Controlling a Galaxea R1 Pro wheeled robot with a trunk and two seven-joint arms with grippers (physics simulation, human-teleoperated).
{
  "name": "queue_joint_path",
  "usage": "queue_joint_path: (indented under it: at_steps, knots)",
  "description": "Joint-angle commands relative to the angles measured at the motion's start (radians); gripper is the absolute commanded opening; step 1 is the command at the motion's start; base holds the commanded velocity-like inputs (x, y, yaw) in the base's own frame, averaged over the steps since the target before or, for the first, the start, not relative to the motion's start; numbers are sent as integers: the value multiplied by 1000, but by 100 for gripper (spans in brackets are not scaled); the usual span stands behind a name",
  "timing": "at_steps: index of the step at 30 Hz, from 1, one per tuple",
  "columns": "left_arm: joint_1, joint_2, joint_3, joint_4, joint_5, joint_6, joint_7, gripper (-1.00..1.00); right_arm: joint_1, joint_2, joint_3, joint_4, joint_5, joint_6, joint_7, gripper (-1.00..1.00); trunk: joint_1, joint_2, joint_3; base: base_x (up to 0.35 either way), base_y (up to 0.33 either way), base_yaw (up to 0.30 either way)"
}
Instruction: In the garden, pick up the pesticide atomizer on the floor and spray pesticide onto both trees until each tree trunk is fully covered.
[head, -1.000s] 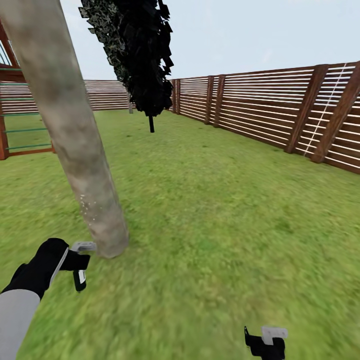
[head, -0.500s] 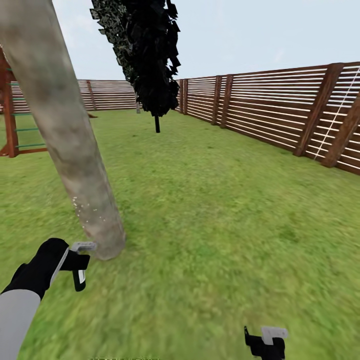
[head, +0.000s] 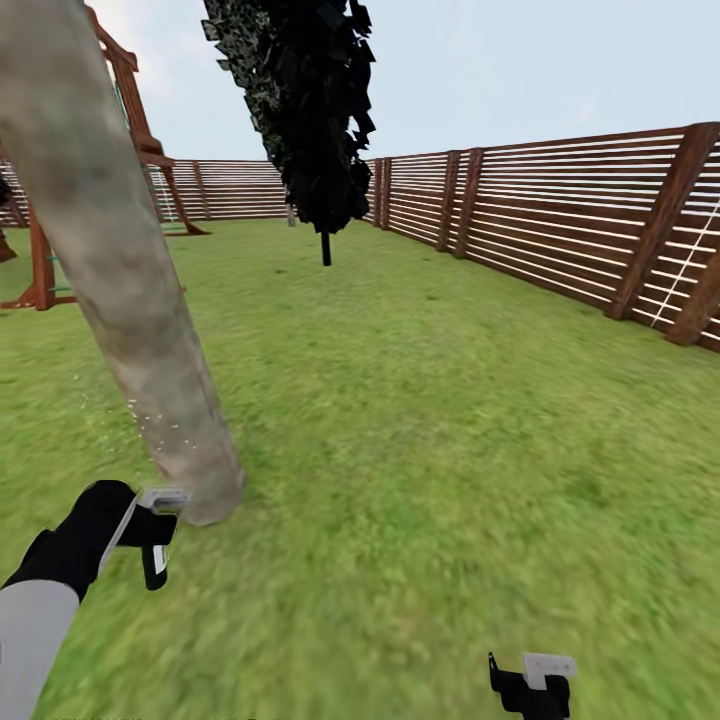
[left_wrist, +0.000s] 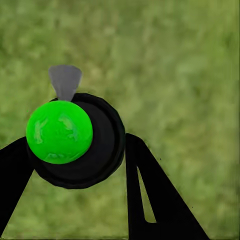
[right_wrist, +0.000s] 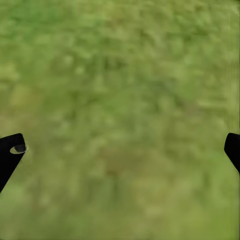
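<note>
At the foot of a thick trunk on the lawn, the left gripper holds the atomizer, its green cap and grey nozzle seen between the dark fingers in the left wrist view, jaws closed around its body. Whitish specks of pesticide dot the lower trunk, which suggests spraying of this first tree is under way, with much of the trunk above the specks looking bare. The next move likely calls for raising the nozzle or circling the trunk to cover the rest. The right gripper hangs low over grass, jaws spread wide and empty. Against half a second earlier, the view has swung left: the fence and dark tree sit further right and a wooden frame has come into sight.
</note>
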Motion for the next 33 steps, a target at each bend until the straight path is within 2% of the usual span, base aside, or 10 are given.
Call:
queue_joint_path:
  at_steps: [1, 6, 12, 16, 28, 33]
  knots:
    - [-1, -2, 2, 16, -10, 1, -7, -100, 0, 0, 9, -1, -4, -1, -5, 100, 0, 0, -1, 24, -27, 261]
    - [-1, -7, 2, 56, -9, -6, 40, -100, 0, 0, 9, -1, -4, -1, -5, 100, 0, 0, -1, 5, -6, 272]
    - [-1, -12, 8, 57, -6, -4, 50, -100, 0, 0, 9, -1, -4, -1, -5, 100, 0, 0, -1, 0, 0, 242]
    - [-1, -15, 10, 54, -2, -5, 49, -100, 0, 0, 9, -1, -4, -1, -4, 100, 0, 0, -1, 57, -46, 27]
    - [-1, -15, 10, 45, -2, -6, 50, -100, 0, -2, 9, -1, -4, -1, -4, 100, 0, 0, -1, 199, -197, 2]
    - [-1, -15, 10, 45, -3, -6, 49, -100, 0, 0, 9, -1, -4, -1, -4, 100, 0, 0, -1, 182, -223, 195]
